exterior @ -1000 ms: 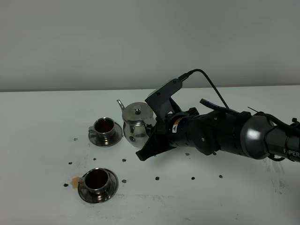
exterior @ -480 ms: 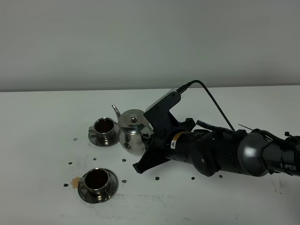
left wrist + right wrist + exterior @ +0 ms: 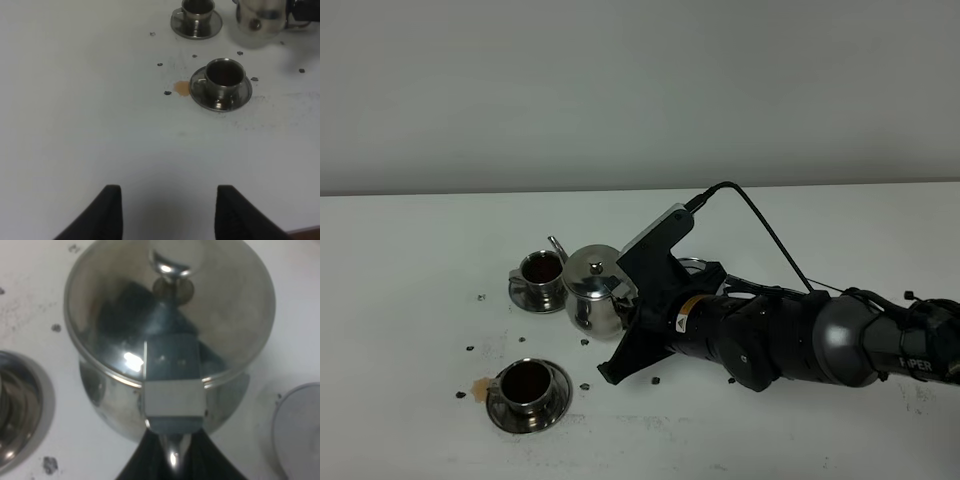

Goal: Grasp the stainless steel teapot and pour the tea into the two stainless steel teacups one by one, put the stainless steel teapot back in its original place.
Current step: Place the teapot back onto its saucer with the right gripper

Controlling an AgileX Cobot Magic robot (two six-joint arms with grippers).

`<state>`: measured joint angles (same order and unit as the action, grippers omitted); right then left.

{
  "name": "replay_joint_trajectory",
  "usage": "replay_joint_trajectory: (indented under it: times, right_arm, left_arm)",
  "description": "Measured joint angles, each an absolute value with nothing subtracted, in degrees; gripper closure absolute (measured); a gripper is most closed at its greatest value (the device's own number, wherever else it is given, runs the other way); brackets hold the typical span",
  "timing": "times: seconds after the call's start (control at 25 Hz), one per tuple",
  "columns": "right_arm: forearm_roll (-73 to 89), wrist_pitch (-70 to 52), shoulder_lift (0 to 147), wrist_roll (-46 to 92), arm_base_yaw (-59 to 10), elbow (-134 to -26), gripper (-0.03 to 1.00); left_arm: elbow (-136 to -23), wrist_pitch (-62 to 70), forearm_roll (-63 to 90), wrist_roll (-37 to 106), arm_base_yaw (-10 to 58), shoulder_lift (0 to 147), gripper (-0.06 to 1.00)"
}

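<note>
The steel teapot (image 3: 590, 290) hangs in my right gripper (image 3: 622, 297), which is shut on its loop handle (image 3: 172, 405). It sits low over the table, right of the far teacup (image 3: 541, 272), with its spout (image 3: 556, 246) by that cup's rim. The near teacup (image 3: 527, 385) stands on its saucer toward the front. Both cups look dark inside. The empty saucer (image 3: 693, 263) shows partly behind my right arm, and in the right wrist view (image 3: 300, 430). My left gripper (image 3: 167, 212) is open and empty, well short of the near cup (image 3: 222, 80).
Small dark specks (image 3: 655, 380) lie scattered on the white table (image 3: 420, 300). An orange-brown stain (image 3: 182, 88) sits beside the near cup's saucer. A black cable (image 3: 760, 215) arches over my right arm. A saucer's edge (image 3: 15, 415) shows beside the pot.
My right gripper has carried the teapot left and toward the front, off the empty saucer. Its spout has come up to the far cup. The cups have not moved.
</note>
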<state>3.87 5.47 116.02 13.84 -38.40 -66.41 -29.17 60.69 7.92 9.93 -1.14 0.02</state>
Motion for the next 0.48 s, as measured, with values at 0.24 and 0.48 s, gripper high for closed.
replay_joint_trajectory:
  times: [0.24,0.48]
  right_arm:
    - [3.5,6.3,117.6,13.8,-38.4,-66.4,0.88]
    - [3.4,7.3,119.4,13.8,-38.4,-66.4,0.88]
  left_arm:
    - [-29.2,60.7,7.9,10.0,-1.1,0.0,0.46]
    - [-29.2,60.7,7.9,10.0,-1.1,0.0,0.46]
